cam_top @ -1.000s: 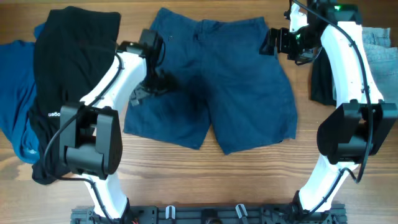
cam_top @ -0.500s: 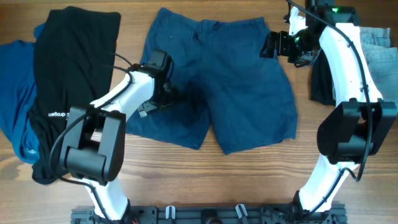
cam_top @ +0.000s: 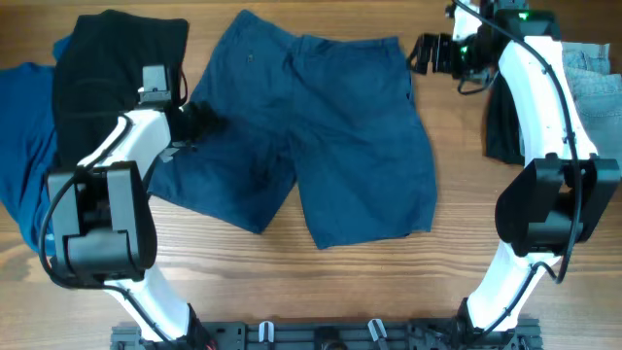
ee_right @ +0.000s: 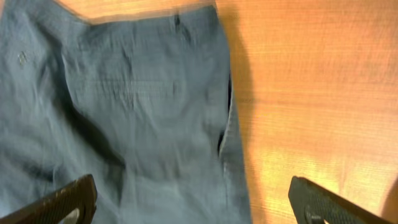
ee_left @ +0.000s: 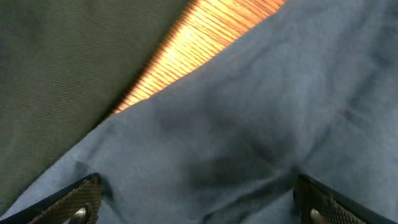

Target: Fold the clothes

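Dark blue shorts (cam_top: 321, 136) lie spread flat on the wooden table, waistband at the back and both legs toward the front. My left gripper (cam_top: 199, 122) is at the shorts' left edge. In the left wrist view its fingers (ee_left: 199, 208) are wide apart over blue cloth (ee_left: 249, 124), which fills the gap between them. My right gripper (cam_top: 420, 53) is at the shorts' back right waistband corner. In the right wrist view its fingers (ee_right: 199, 202) are wide open over the shorts' side seam (ee_right: 124, 112) and bare wood.
A black garment (cam_top: 107, 87) lies left of the shorts over a blue garment (cam_top: 24, 126); it also shows in the left wrist view (ee_left: 62, 62). At the right edge are a grey-blue folded garment (cam_top: 593, 78) and a dark one (cam_top: 501, 126).
The left arm swung left from the middle of the left leg to the shorts' left edge. The shorts shifted left and turned slightly. The right gripper moved a little toward the back.
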`<state>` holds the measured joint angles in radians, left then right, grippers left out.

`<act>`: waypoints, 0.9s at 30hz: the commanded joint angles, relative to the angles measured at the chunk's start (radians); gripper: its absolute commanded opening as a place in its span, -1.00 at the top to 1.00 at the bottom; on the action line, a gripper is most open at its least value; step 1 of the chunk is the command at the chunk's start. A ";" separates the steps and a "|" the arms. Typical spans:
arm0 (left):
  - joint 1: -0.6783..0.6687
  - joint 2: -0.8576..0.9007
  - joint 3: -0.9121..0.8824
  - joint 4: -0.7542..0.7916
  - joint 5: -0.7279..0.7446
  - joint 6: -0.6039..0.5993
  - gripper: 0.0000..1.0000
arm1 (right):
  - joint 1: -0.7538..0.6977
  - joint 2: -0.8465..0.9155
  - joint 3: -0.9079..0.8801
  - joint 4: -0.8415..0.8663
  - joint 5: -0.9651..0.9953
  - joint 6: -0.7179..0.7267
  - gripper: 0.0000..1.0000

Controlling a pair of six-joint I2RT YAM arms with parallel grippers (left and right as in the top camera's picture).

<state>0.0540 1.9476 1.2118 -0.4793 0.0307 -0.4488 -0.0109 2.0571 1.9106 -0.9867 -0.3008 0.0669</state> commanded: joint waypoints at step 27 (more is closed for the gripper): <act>-0.258 -0.335 0.038 -0.206 0.081 0.044 -0.99 | 0.046 0.378 0.063 0.506 0.084 0.091 0.92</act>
<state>-0.1814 1.6176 1.2388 -0.6891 0.1066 -0.4194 0.0658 2.4653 1.9217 -0.4206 -0.2897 0.0605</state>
